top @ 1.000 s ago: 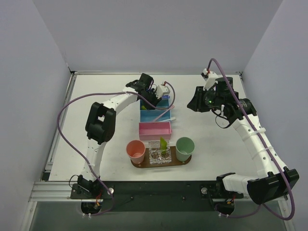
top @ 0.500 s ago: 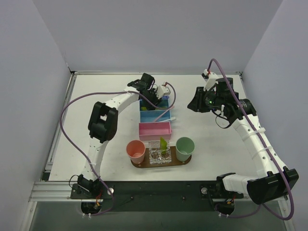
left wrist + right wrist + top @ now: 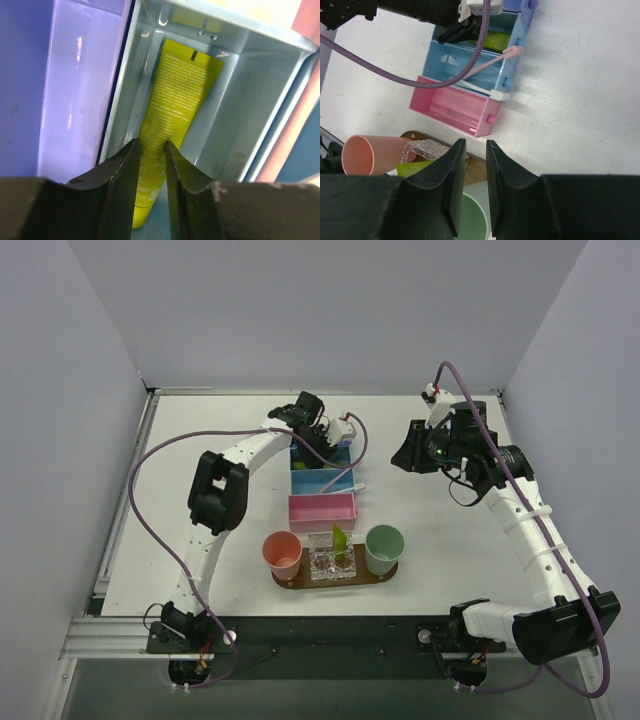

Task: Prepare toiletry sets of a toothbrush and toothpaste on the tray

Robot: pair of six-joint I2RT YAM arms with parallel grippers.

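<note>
A yellow-green toothpaste (image 3: pixel 180 90) lies flat in the teal bin (image 3: pixel 235 115). My left gripper (image 3: pixel 151 144) reaches into that bin, jaws a little apart, tips over the tube's narrow half; the tube shows between them and runs on under both. A pink toothbrush (image 3: pixel 490 61) and a white toothbrush (image 3: pixel 480 89) lie slanted across the blue bin. On the dark tray (image 3: pixel 290 583), a clear holder (image 3: pixel 332 562) carries another toothpaste (image 3: pixel 339 538). My right gripper (image 3: pixel 476 145) hovers high at the right, slightly open and empty.
A salmon cup (image 3: pixel 283 553) and a mint-green cup (image 3: pixel 384 548) stand on the tray's two ends. The pink bin (image 3: pixel 322 511) lies between the tray and the blue bin (image 3: pixel 322 480). The left arm's purple cable (image 3: pixel 395 75) hangs over the bins.
The left arm has shifted slightly to the right over the bins, its wrist reaching further in. The right arm and the tray's contents have not moved.
</note>
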